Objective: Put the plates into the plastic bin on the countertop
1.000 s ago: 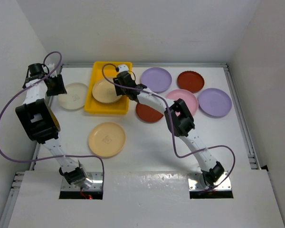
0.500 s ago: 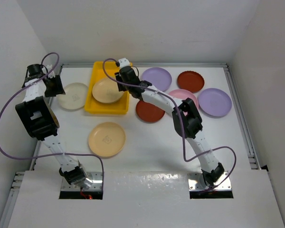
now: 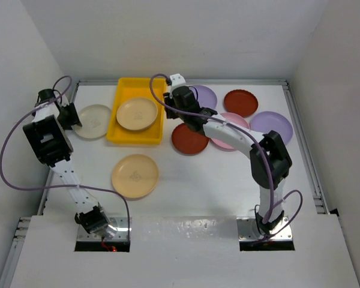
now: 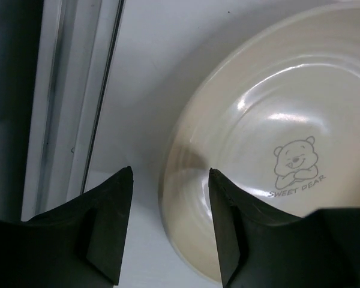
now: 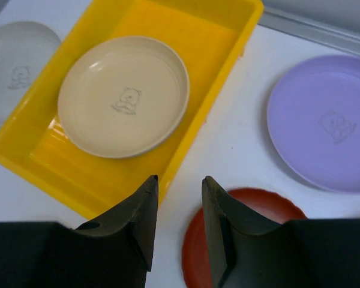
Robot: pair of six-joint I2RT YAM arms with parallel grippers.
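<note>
One tan plate (image 3: 137, 114) lies in the yellow bin (image 3: 123, 139); by my count seven others wait on the counter (image 3: 192, 192). My left pincer (image 4: 171, 177) is spread astride the rim of the cream plate (image 4: 276, 150) beside the bin. My right pincer (image 5: 180, 183) hangs parted, empty.

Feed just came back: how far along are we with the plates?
Done: one tan plate lies in the yellow bin. In hand: nothing held; the left gripper straddles the rim of the cream plate, right gripper empty. Left: seven plates on the countertop, that one included.
</note>
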